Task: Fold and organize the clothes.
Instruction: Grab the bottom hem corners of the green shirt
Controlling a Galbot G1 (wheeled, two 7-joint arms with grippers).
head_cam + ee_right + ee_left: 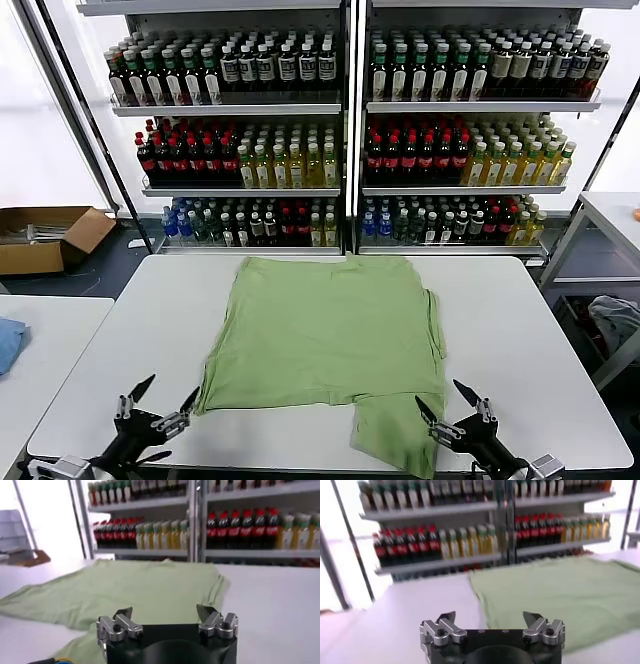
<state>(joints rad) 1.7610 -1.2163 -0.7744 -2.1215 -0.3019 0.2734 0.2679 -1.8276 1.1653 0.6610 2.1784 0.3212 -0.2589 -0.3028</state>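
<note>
Head view shows the light green shirt [325, 335] lying flat on the white tabletop [530, 340], back side up so no buttons or print are visible. It is spread wide, probably so its edges are easy to reach for folding. One sleeve flap hangs toward the near edge on the robot's right side, and the far hem lies close to the tabletop's back edge.

The left claw [158, 401] hovers low at the near edge, just beside the shirt's near-left corner, released and grasping nothing. The right claw [456, 409] sits at the near edge just beside the protruding sleeve flap, likewise released and empty. Both seem poised to take hold of the near hem, though no fold has started.

As for containers, a cardboard box [45, 238] stands on the floor to the left; its contents are too unclear to name. Behind the tabletop, store shelves [345, 105] carry rows of bottled drinks.
</note>
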